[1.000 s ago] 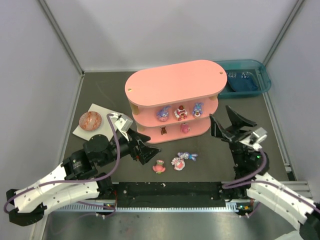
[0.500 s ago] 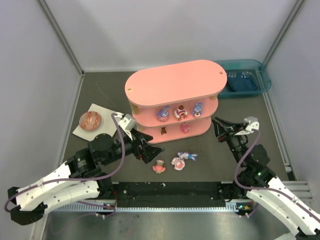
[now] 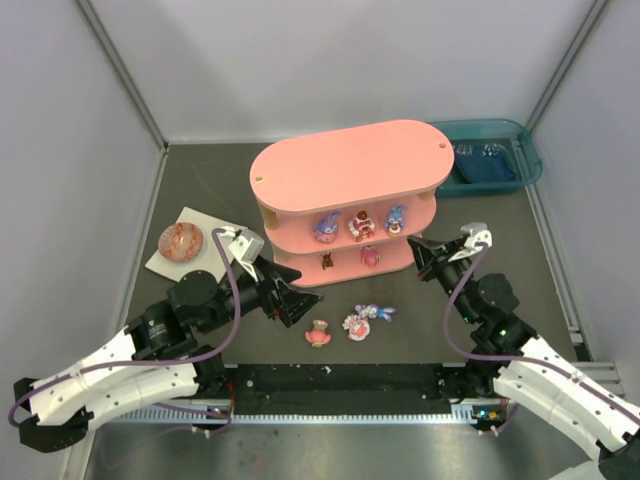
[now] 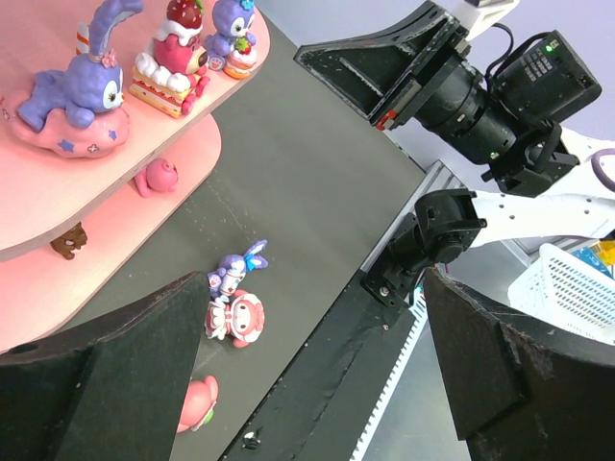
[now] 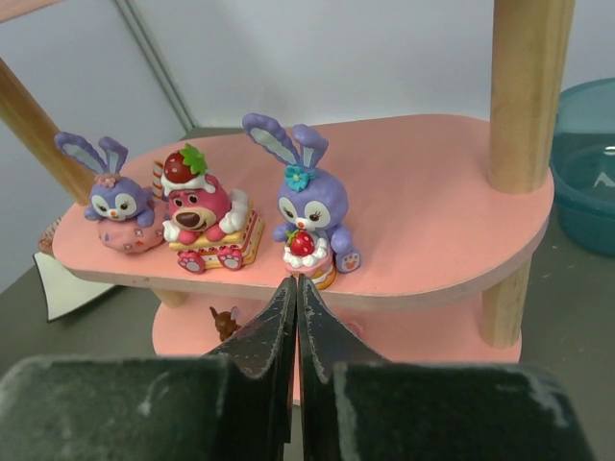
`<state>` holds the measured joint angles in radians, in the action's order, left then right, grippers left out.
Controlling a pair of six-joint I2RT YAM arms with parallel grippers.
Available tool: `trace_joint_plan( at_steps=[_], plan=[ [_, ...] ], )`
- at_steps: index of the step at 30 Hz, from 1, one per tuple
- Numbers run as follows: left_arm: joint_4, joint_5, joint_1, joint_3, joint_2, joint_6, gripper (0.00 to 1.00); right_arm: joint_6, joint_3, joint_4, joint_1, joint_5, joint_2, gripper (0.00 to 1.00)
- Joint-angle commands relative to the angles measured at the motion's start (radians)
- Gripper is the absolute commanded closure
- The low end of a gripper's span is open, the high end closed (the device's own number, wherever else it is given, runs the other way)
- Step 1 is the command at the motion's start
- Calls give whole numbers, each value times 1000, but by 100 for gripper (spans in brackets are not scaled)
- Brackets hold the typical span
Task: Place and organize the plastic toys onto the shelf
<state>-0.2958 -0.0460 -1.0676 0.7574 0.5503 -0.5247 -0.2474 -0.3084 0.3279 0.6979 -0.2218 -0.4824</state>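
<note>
**Shelf** (image 3: 345,172): pink, oval, three tiers, set at the middle of the table (image 3: 480,215).
- Middle tier, left to right: purple bunny on a pink cushion (image 5: 113,206), red bear on a strawberry cake (image 5: 207,223), purple bunny with a strawberry (image 5: 309,213).
- Bottom tier: small brown figure (image 3: 327,261), pink figure (image 3: 370,257).

**Loose toys**, laid on the table just near of the shelf:
- pink toy (image 3: 318,334)
- pink-and-white toy (image 3: 355,325), to the right of the pink toy
- blue-purple bunny (image 3: 375,312), close against the pink-and-white toy

**Left gripper** (image 4: 317,384): jaws spread wide, nothing between them. It is held high at the shelf's near left, left of the loose toys.

**Right gripper** (image 5: 296,288): jaws pressed together, nothing held. It is placed at the shelf's right end, with its tips aimed at the middle tier.

**Teal bin** (image 3: 520,140): far right corner.

**Speckled ball** (image 3: 181,240): resting on a white plate (image 3: 196,218), left of the shelf.
</note>
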Motion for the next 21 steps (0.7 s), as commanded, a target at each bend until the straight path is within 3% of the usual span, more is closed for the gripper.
trace_joint_plan(
  at_steps=[1, 21],
  plan=[
    [26, -15, -2, -9, -3, 6, 1, -18, -17, 91, -6, 32, -53, 100],
    [24, -17, -2, 2, 14, 20, 1, -29, 3, 160, -6, 30, -137, 100]
  ],
)
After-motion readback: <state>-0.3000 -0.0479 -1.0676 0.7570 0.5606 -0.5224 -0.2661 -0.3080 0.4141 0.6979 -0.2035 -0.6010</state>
